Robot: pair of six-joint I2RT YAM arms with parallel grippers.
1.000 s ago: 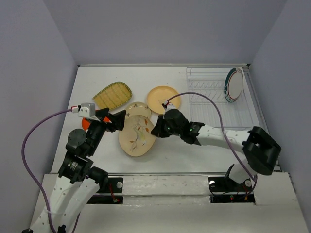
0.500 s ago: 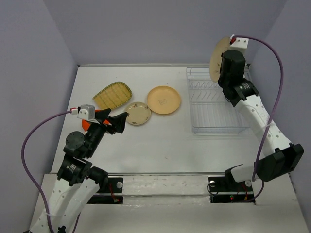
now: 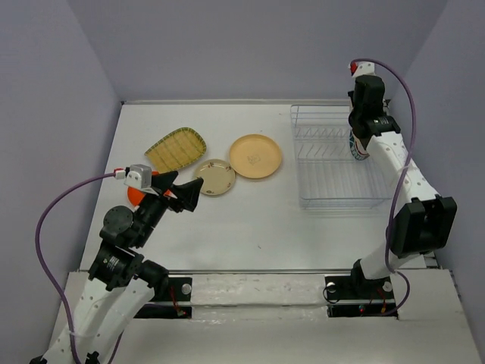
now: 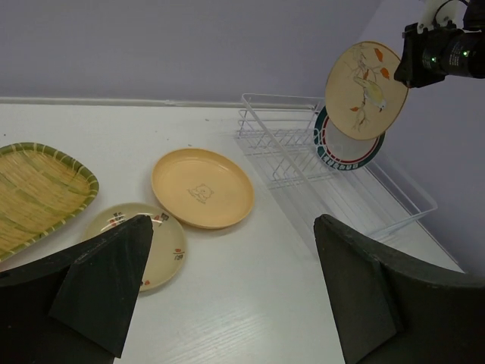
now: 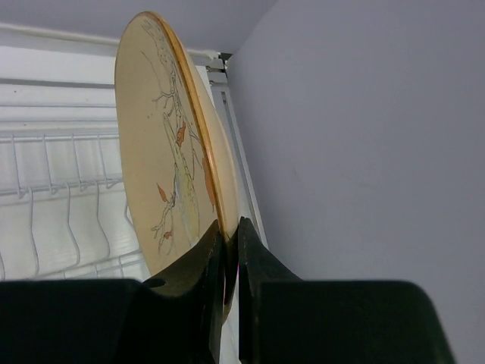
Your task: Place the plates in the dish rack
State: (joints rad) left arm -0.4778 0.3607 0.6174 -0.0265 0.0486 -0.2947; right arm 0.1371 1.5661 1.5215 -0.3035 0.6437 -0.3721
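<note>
1. The right gripper (image 5: 227, 236) is pinched nearly shut on the side rim of the cream oval leaf-print plate (image 5: 163, 152), one finger on each face.
2. That plate stands on edge in the air above the far right end of the dish rack (image 5: 61, 189), close to the right-hand wall (image 5: 364, 152).
3. In the left wrist view it hangs in front of and above the white plate with green-red rim (image 4: 345, 152), which stands upright in the rack's far end. Whether the two plates touch cannot be told.
4. The left gripper (image 4: 233, 224) is spread wide with nothing in it, above the table (image 3: 265, 220) and well apart from the rack.
5. Just ahead of it lies the small beige floral plate (image 4: 163, 243), flat on the table, with the round orange-tan plate (image 4: 202, 187) just beside it towards the rack.
6. The yellow-green woven-look plate (image 3: 176, 149) lies flat to the left of those two.
7. The small orange-red plate (image 3: 135, 196) is partly hidden under the left arm.
</note>
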